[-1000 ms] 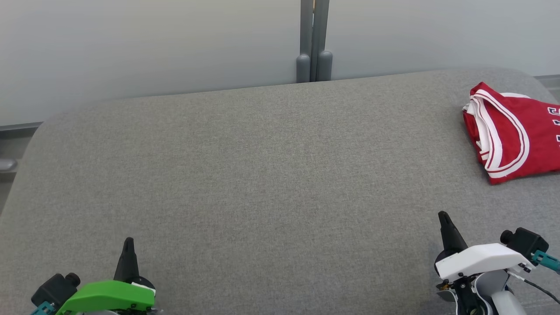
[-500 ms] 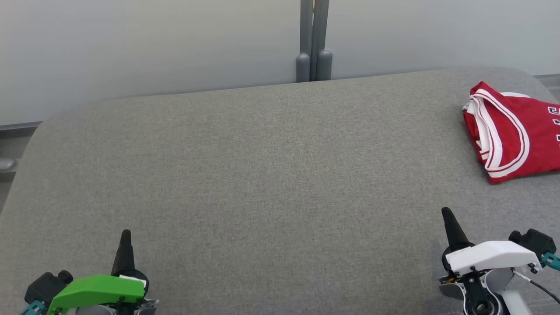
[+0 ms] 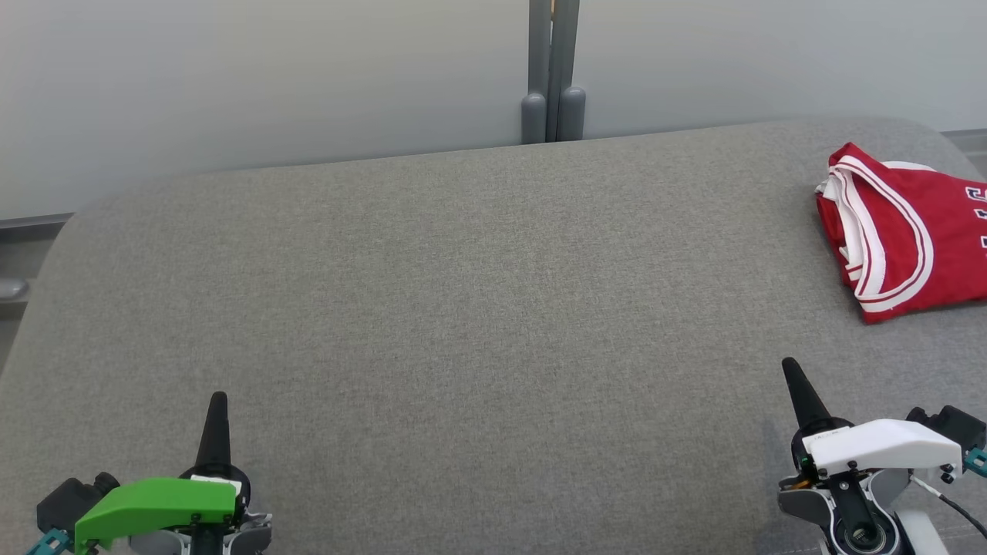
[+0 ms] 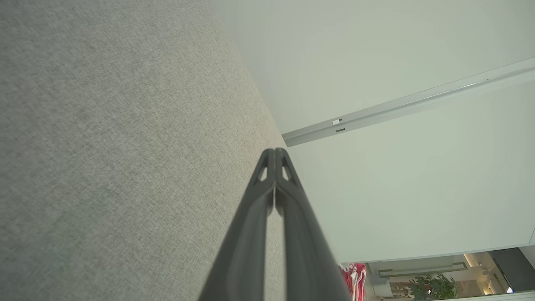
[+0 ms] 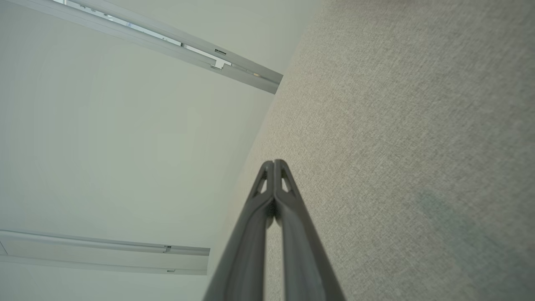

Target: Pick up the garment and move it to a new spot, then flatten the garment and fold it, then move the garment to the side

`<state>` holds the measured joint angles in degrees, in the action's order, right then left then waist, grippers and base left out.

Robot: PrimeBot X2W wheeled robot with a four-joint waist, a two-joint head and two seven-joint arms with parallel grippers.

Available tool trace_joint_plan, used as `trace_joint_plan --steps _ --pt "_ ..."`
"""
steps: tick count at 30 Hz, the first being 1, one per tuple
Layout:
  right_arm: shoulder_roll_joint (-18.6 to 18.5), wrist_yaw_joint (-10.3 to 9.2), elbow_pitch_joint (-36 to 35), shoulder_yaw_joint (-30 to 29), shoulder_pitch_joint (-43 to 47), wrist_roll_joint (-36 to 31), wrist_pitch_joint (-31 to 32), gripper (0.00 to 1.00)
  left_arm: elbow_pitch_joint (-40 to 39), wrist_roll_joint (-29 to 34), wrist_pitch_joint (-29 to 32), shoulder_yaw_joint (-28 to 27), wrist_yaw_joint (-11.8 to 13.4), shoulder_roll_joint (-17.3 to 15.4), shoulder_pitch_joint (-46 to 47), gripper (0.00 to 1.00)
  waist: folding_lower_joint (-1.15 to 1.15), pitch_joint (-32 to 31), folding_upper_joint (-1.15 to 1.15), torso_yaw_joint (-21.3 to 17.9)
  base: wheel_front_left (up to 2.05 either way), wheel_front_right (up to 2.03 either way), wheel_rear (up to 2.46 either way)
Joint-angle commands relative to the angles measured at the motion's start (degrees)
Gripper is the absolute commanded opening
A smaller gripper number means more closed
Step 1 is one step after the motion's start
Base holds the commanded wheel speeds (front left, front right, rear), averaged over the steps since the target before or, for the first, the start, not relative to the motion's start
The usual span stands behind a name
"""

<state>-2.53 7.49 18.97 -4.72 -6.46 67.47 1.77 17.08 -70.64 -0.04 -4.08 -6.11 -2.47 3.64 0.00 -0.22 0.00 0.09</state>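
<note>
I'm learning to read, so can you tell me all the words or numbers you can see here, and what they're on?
Nothing here can be read in full.
On the red jersey: white marks at the right edge of the head view, cut off by the frame, unreadable.
In the left wrist view the jersey is too small to show any writing.
On the grey cushion: no writing.

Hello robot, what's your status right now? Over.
Left gripper and right gripper shut, empty. Red jersey folded, far right on the grey pad. Nothing between right gripper and jersey.
</note>
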Motion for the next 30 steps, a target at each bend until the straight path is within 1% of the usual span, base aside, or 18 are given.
trace_joint_plan --steps 1,30 --pt "-0.35 0.02 -0.82 -0.26 -0.98 1.43 0.3 0.0 -0.63 -1.17 0.33 -0.38 -0.43 -0.45 1.29 0.0 0.0 0.01 0.0 0.0 0.0 0.0 0.0" --pt "-0.45 0.02 -3.08 -1.71 -0.94 16.82 4.19 0.0 -2.77 -14.98 3.78 -1.52 -1.15 -0.54 1.98 0.0 0.0 0.25 0.0 -0.05 0.0 0.0 0.0"
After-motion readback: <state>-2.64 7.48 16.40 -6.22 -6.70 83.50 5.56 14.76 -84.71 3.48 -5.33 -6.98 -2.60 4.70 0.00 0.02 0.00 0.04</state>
